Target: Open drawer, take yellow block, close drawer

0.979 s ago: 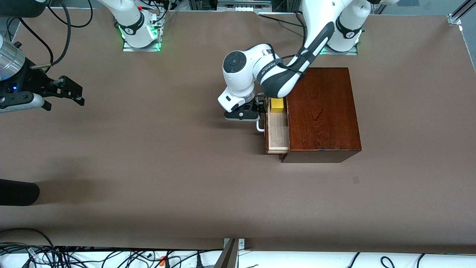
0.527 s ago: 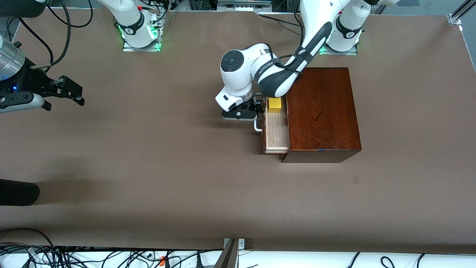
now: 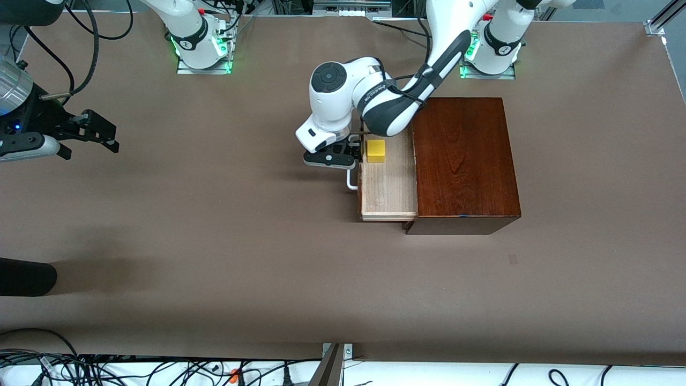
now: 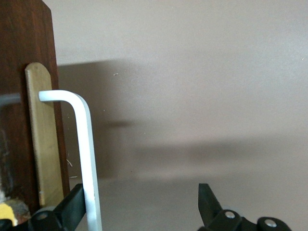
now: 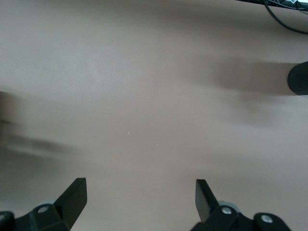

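Observation:
The dark-brown box (image 3: 463,161) stands near the left arm's base. Its drawer (image 3: 388,187) is pulled well out toward the right arm's end, showing the pale tray. The yellow block (image 3: 375,151) sits in the tray at the end farther from the front camera, close to the drawer front. My left gripper (image 3: 349,153) is open, with one finger hooked inside the white loop handle (image 3: 351,179). In the left wrist view the handle (image 4: 89,159) lies against one finger (image 4: 74,204) of the open gripper (image 4: 142,192), beside the drawer front (image 4: 19,96). My right gripper (image 3: 110,138) waits open and empty (image 5: 139,185) over bare table.
A dark rounded object (image 3: 27,276) lies at the table's edge at the right arm's end, nearer the front camera; it also shows in the right wrist view (image 5: 298,79). Cables (image 3: 107,370) run along the front edge.
The left gripper has moved toward the right arm's end with the handle, and the drawer has slid farther out. The yellow block has travelled with the tray. The right arm has barely moved.

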Robot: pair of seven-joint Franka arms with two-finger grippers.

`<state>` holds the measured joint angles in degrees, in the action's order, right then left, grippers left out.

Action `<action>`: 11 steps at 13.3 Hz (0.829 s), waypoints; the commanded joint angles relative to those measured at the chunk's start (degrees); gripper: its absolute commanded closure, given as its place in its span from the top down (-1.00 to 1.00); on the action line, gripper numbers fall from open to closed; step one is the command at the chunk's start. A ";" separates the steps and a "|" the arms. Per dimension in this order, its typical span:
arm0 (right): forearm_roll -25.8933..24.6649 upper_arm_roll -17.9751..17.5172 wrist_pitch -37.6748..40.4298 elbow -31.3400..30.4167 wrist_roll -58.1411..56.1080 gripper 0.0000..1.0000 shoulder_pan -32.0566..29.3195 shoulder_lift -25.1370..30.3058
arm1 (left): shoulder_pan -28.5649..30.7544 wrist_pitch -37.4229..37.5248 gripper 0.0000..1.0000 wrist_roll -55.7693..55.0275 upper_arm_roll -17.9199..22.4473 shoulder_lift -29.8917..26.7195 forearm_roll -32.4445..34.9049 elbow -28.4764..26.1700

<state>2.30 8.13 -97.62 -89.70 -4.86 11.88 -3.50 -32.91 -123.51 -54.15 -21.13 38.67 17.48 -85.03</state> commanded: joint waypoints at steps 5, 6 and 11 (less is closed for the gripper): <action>-0.02 -0.14 1.99 1.10 -0.32 1.00 -0.11 -0.63 | 1.70 14.14 1.00 3.86 -0.75 -7.10 -1.57 5.04; -0.10 -0.14 1.99 1.10 -0.06 1.00 -0.11 -0.63 | 2.58 17.57 1.00 5.27 -0.75 -8.33 -1.57 6.27; -0.37 -0.05 1.99 1.01 -0.14 1.00 -0.55 -2.37 | 12.58 30.85 1.00 18.60 -0.75 -14.57 -1.48 8.74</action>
<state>2.23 8.19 -96.34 -89.73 -4.88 11.79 -4.67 -24.71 -96.37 -42.36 -21.58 26.49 17.31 -76.04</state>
